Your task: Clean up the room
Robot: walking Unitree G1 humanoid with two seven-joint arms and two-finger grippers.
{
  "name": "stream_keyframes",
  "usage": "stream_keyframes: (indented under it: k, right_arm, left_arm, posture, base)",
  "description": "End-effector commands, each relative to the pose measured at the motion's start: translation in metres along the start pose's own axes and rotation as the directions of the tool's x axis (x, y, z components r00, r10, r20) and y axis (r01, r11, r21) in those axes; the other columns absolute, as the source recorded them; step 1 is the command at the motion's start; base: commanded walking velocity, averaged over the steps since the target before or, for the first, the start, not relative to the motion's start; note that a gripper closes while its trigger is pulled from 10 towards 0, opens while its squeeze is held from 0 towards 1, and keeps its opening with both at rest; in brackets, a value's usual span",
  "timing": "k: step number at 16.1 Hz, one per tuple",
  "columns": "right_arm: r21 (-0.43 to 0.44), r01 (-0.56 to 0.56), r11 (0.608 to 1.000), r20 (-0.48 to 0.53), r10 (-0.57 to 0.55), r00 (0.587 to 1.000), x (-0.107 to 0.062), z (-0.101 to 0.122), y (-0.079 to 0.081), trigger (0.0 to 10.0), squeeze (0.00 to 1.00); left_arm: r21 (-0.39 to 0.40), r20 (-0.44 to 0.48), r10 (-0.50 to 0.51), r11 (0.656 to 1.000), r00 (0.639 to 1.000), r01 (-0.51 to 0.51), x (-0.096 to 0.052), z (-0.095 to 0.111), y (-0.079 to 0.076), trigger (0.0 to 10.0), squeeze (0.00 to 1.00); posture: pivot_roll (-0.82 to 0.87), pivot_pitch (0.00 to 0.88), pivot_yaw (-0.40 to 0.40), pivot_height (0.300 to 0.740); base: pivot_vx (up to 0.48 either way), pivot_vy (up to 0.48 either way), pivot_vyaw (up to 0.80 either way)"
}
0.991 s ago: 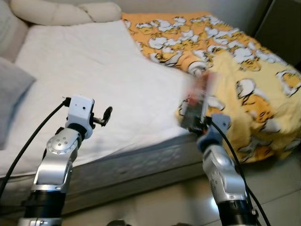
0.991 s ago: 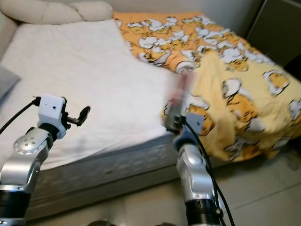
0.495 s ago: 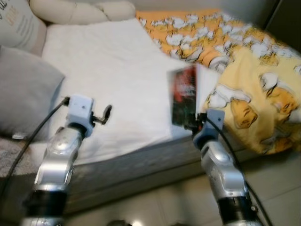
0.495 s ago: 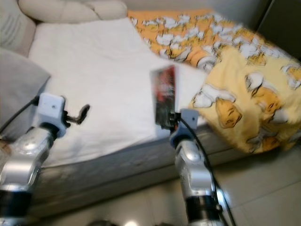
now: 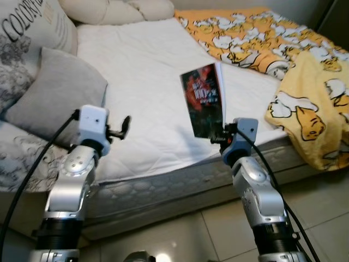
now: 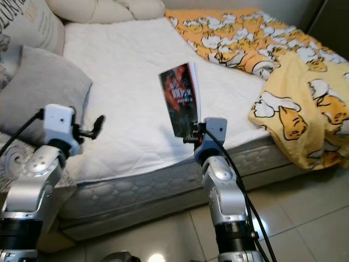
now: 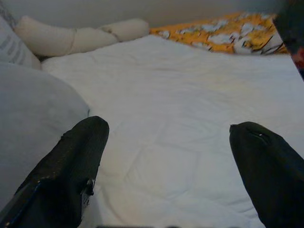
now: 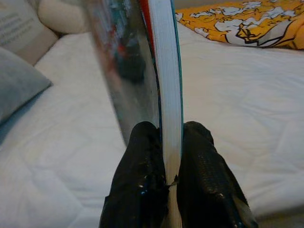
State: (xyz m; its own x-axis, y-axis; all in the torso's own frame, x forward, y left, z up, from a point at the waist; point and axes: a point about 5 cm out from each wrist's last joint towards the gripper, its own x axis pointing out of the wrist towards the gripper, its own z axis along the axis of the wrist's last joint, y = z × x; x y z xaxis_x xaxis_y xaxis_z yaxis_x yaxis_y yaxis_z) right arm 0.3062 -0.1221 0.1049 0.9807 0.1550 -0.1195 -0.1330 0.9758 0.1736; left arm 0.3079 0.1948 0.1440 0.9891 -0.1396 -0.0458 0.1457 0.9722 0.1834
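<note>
The dark red-covered paperback book (image 5: 204,100), now lifted clear of the white quilted mattress (image 5: 147,82) beyond, is clamped upright above the right gripper (image 8: 164,156), while the left gripper (image 7: 168,156) hovers spread and empty.

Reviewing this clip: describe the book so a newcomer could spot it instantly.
Start at the bed's white quilted mattress, with the orange cartoon-print blanket on its far side. Above the mattress's near edge, the right pincer pinches a thin dark-covered paperback book by its bottom edge. It is the one upright, glossy, red-and-black thing among soft bedding.
</note>
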Motion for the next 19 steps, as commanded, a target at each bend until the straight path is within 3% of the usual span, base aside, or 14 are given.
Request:
stream_keyframes:
  k: [1,5,14,19]
  right_arm:
    - [-0.028,0.04,0.999,0.027,-0.039,0.999,0.0001,0.0075,-0.0081,10.0,0.0]
    - [-0.02,0.059,0.998,0.02,-0.059,0.998,0.001,0.0062,-0.011,10.0,0.0]
    - [-0.053,0.023,0.998,0.007,-0.022,1.0,0.0031,0.0056,-0.0073,10.0,0.0]
    - [-0.067,-0.008,0.998,-0.001,0.008,1.0,0.003,0.0047,-0.0041,10.0,0.0]
  left_arm:
    - [-0.011,0.005,-0.011,1.0,1.0,0.011,0.0026,0.0009,-0.0032,10.0,0.0]
    - [-0.004,0.014,-0.018,1.0,1.0,0.018,0.0035,0.002,-0.005,10.0,0.0]
    - [-0.008,0.011,-0.003,1.0,1.0,0.003,0.0044,0.0008,-0.002,10.0,0.0]
    - [-0.009,0.009,0.005,1.0,1.0,-0.005,0.0048,0.0001,-0.0012,10.0,0.0]
  posture:
    - [0.04,0.0,-0.033,0.74]
    - [0.04,0.0,-0.034,0.74]
    - [0.04,0.0,-0.034,0.74]
    - [0.04,0.0,-0.035,0.74]
  base:
    - [0.0,0.0,0.0]
    - [0.0,0.0,0.0]
    - [0.329,0.0,0.0]
    - [0.388,0.0,0.8]
